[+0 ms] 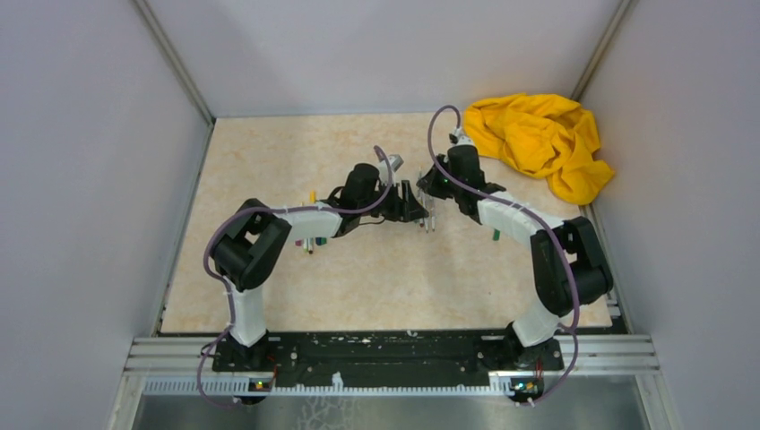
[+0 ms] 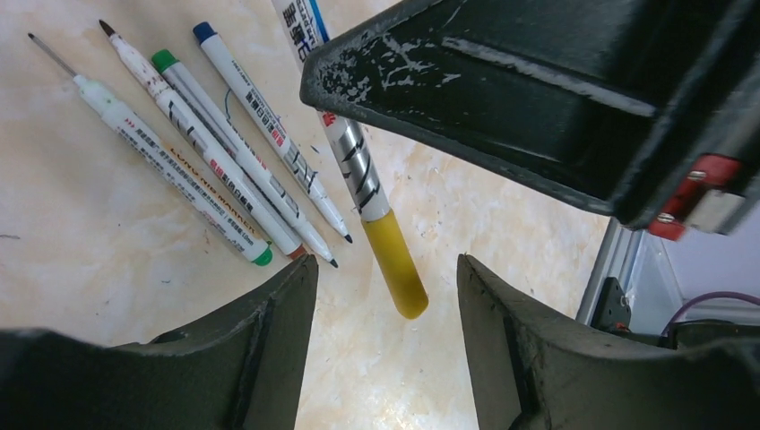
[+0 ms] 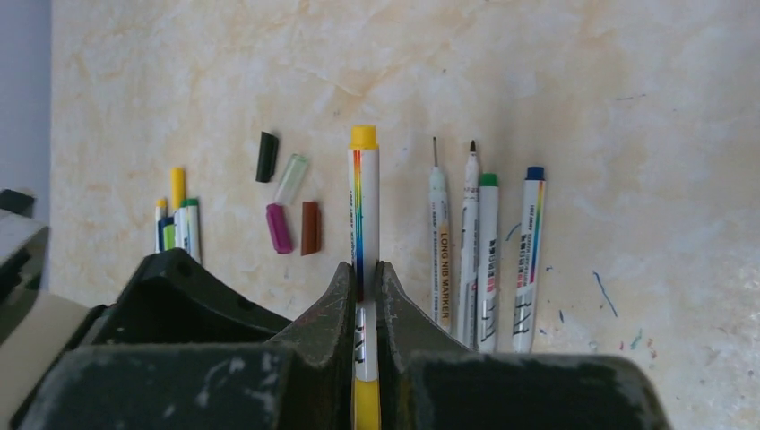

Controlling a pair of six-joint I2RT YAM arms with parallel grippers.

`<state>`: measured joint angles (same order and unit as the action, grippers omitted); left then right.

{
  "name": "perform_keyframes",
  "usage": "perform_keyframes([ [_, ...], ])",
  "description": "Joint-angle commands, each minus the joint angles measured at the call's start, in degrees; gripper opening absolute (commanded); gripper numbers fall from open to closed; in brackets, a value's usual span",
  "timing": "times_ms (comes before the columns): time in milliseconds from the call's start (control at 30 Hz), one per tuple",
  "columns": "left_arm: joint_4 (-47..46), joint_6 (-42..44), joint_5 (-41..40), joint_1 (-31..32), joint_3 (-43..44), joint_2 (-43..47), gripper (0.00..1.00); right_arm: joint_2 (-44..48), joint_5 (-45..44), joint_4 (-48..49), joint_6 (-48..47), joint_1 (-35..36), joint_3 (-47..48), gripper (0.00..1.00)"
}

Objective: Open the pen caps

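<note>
My right gripper point(image 3: 363, 279) is shut on the white barrel of a yellow pen point(image 3: 363, 202) and holds it above the table. The pen's yellow cap point(image 2: 400, 269) is on the pen and hangs just above the gap of my open left gripper point(image 2: 385, 345), touching neither finger. In the top view the left gripper point(image 1: 414, 208) and the right gripper point(image 1: 432, 186) meet at mid-table. Loose caps lie on the table: a dark one point(image 3: 266, 157), a pale clear one point(image 3: 289, 177), a purple one point(image 3: 278, 228) and a brown-red one point(image 3: 310, 227).
Several uncapped pens point(image 3: 484, 251) lie side by side to the right of the held pen; they also show in the left wrist view point(image 2: 224, 161). A few capped pens point(image 3: 179, 224) lie to the left. A crumpled yellow cloth point(image 1: 538, 139) fills the far right corner. Walls enclose the table.
</note>
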<state>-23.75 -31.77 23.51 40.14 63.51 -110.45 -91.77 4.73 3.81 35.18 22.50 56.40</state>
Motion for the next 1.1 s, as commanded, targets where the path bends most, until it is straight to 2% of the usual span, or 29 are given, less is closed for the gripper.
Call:
perform_keyframes([
  [0, -4.6, -2.1, 0.0, 0.2, -1.2, -0.7, 0.64, 0.2, 0.5, 3.0, 1.8, 1.8, 3.7, 0.0],
  [267, -7.3, -4.3, -1.5, -0.4, -2.5, 0.1, 0.53, -0.1, -0.2, 3.3, 2.2, 3.9, 2.3, 0.0],
  [300, -7.5, -4.3, -1.4, -0.4, -2.6, 0.2, 0.49, -0.1, -0.4, 3.5, 2.3, 4.0, 1.9, 0.0],
  [400, -7.9, -4.4, -0.9, -0.5, -3.0, 0.5, 0.26, 0.0, -0.5, 4.4, 2.7, 4.1, 1.1, 0.0],
  [533, -7.4, -4.4, -0.7, -0.6, -3.7, 0.8, 0.12, 0.5, -1.3, 4.5, 2.7, 4.1, 0.7, 0.0],
  [600, -7.5, -4.5, -1.0, -0.8, -4.5, 1.5, 0.01, 0.8, -1.5, 4.3, 2.4, 4.1, 0.4, 0.0],
  [800, -3.1, -2.4, 0.5, -0.9, -2.8, 2.7, 0.0, 0.3, 1.0, 4.8, -0.1, 4.4, 0.0, 0.0],
  [1000, -0.2, -2.3, 2.8, -0.9, -1.3, 3.3, 0.0, -1.8, 1.2, 5.1, -1.6, 6.1, 1.2, 0.21],
  [1067, 0.3, -2.2, 3.2, -0.9, -1.0, 3.3, 0.0, -2.3, 0.9, 4.5, -2.1, 6.6, 2.0, 0.24],
])
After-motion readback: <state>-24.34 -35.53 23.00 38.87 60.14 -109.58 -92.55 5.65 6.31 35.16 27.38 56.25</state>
